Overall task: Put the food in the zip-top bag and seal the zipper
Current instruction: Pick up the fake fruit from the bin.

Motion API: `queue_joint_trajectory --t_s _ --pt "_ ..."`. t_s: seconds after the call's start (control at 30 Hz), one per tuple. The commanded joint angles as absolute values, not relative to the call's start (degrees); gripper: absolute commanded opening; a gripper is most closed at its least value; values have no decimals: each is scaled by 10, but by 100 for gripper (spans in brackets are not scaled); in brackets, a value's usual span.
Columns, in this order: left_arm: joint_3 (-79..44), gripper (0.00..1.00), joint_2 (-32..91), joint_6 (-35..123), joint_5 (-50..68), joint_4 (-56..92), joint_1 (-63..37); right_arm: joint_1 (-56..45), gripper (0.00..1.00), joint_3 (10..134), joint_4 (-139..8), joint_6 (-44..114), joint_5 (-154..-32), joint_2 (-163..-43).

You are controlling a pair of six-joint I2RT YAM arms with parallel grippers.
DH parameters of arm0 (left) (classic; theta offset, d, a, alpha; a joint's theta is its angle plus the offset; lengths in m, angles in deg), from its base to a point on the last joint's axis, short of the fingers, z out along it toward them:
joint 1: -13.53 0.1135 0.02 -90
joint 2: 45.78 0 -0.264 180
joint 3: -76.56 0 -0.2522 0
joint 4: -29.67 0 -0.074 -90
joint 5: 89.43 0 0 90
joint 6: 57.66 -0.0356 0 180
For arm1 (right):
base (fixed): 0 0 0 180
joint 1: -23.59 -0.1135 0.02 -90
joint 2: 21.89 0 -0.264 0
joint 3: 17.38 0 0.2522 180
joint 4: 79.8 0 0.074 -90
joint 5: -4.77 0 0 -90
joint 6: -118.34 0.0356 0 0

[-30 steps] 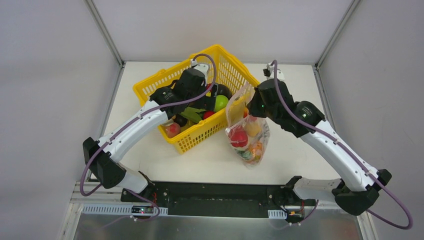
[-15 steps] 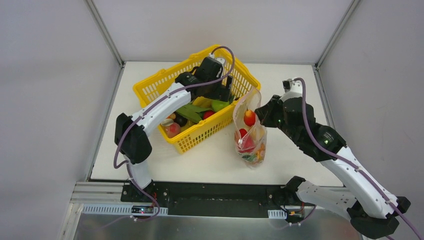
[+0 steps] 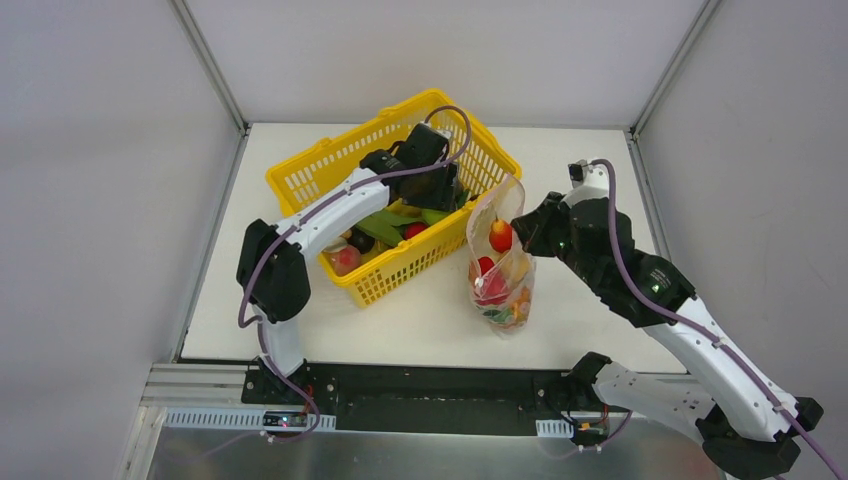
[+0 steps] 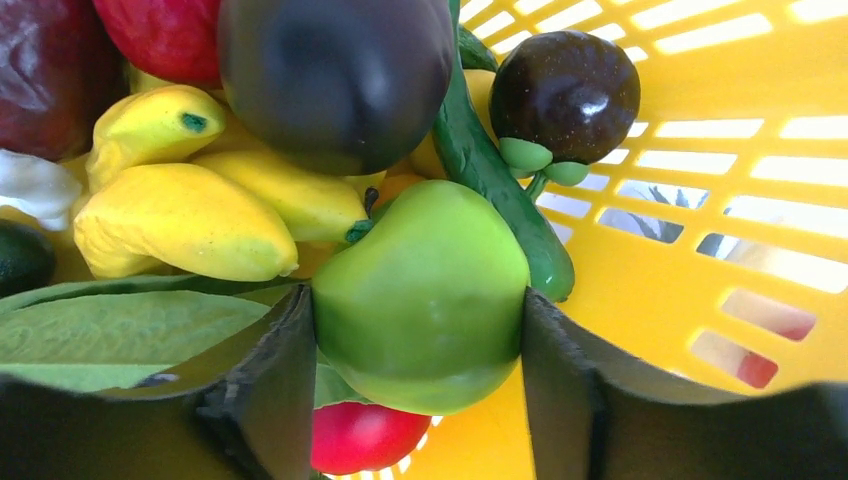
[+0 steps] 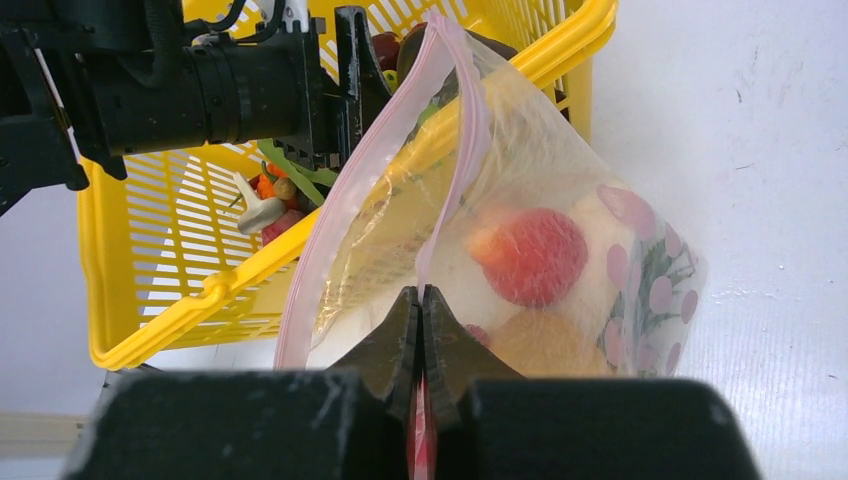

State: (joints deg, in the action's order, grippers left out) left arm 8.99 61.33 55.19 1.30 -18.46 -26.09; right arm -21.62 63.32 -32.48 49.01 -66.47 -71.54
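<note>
The left arm [image 3: 322, 212] and the right arm [image 3: 722, 366] are both built of smooth white tubular links joined by bulky matte-black joint housings. A thin purple cable [image 3: 611, 205] runs in loose loops along each arm. The fingers [image 4: 272, 400] are flat, dull black wedges, and those in the right wrist view [image 5: 392, 345] are scuffed pale along their edges.

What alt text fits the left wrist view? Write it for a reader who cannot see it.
The left tool clamps a green apple between its two dark fingers inside the yellow basket. Around it lie a dark eggplant, yellow pieces, a green cucumber, a dark round fruit and a red piece underneath.
</note>
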Motion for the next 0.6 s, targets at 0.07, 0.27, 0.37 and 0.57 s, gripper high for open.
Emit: queue_joint_trajectory --t_s 0.07,0.27,0.37,0.57 --pt "55 37 508 543 12 -172 -254 -217 0 631 -357 480 -662 -703" --pt "29 36 411 530 -7 -155 -253 -217 0 621 -368 482 -656 -699" --pt "16 36 377 527 -4 -146 -253 -217 0 618 -373 483 -655 -695" --pt "-10 36 326 533 57 -106 -253 -217 0 609 -383 485 -655 -687"
